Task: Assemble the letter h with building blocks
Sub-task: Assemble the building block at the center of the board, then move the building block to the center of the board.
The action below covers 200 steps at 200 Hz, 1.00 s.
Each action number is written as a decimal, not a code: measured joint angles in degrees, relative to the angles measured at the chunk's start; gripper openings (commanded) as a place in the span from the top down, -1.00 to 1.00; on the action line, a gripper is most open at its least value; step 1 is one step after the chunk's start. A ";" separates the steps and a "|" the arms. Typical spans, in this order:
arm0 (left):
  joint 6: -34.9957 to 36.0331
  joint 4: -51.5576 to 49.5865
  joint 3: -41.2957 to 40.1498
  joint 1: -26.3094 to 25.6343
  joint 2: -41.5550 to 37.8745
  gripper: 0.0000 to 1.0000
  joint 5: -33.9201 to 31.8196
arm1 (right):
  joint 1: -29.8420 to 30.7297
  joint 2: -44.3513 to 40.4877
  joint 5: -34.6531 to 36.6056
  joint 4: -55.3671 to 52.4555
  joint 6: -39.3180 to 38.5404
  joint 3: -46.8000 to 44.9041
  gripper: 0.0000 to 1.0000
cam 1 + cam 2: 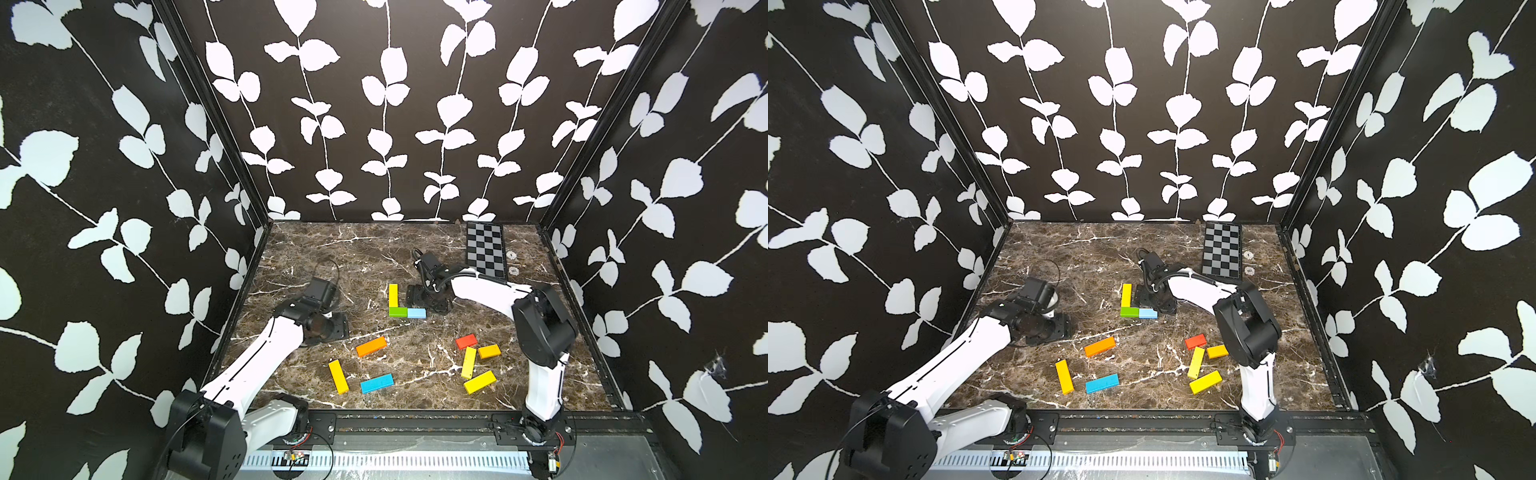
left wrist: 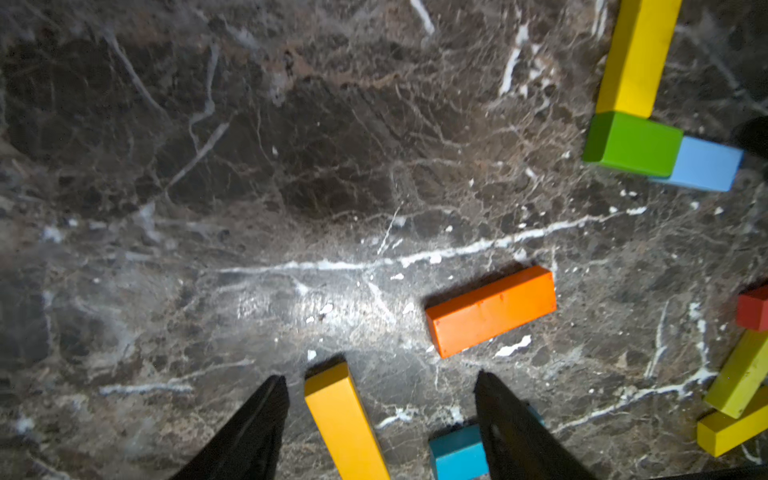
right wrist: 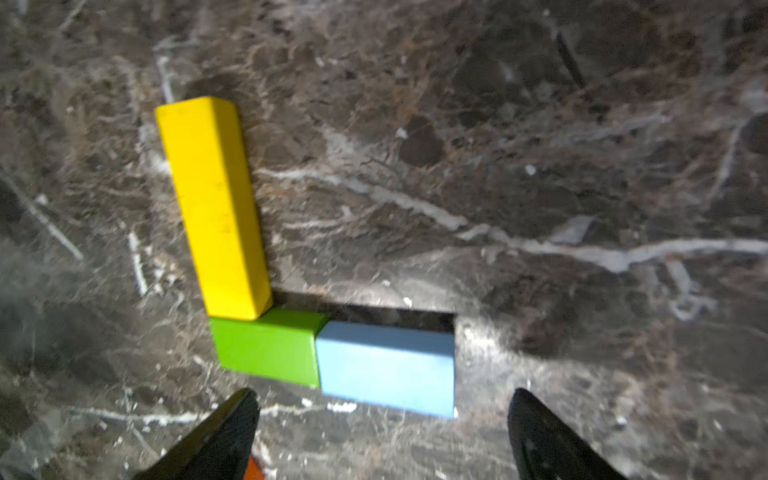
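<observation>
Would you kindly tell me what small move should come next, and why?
Probably lower the left gripper onto the long yellow block lying between its open jaws: the yellow stem, green block and light blue block form only an L, so legs are missing.

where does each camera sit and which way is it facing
Top views: high behind the arm bases, looking down at the table; both arms show.
Left wrist: on the left arm, looking down past the open left gripper at the orange block.
Right wrist: on the right arm, looking down past the open right gripper at the light blue block.
Shared: all show the green block.
</observation>
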 measured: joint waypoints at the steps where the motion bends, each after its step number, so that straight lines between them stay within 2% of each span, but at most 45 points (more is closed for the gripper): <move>1: -0.22 -0.15 -0.07 -0.09 -0.15 -0.43 -0.13 | 0.31 -0.22 0.15 -0.22 -0.44 0.13 -0.80; 40: -6.64 -7.91 -2.99 -1.77 -10.14 -0.42 -3.52 | 11.67 -3.87 3.39 -3.74 -11.52 3.98 -0.79; 63: -9.73 -11.50 -2.60 -1.95 -13.77 -0.46 -5.95 | 19.04 -0.17 4.57 -7.30 -18.67 7.85 -0.78; 83: -11.89 -15.37 -0.02 -1.95 -14.08 -0.49 -9.51 | 22.84 5.01 4.83 -9.62 -23.93 11.76 -0.77; 133: -16.20 -16.79 7.78 -1.95 -19.56 -0.54 -16.61 | 24.81 14.58 8.15 -13.84 -34.71 18.58 -0.80; 168: -18.45 -17.70 8.39 -1.68 -20.98 -0.54 -18.84 | 24.72 17.64 9.38 -15.67 -38.56 22.25 -0.79; 200: -19.76 -17.97 6.88 -1.29 -21.77 -0.54 -19.19 | 24.68 20.35 8.44 -15.65 -40.30 25.66 -0.65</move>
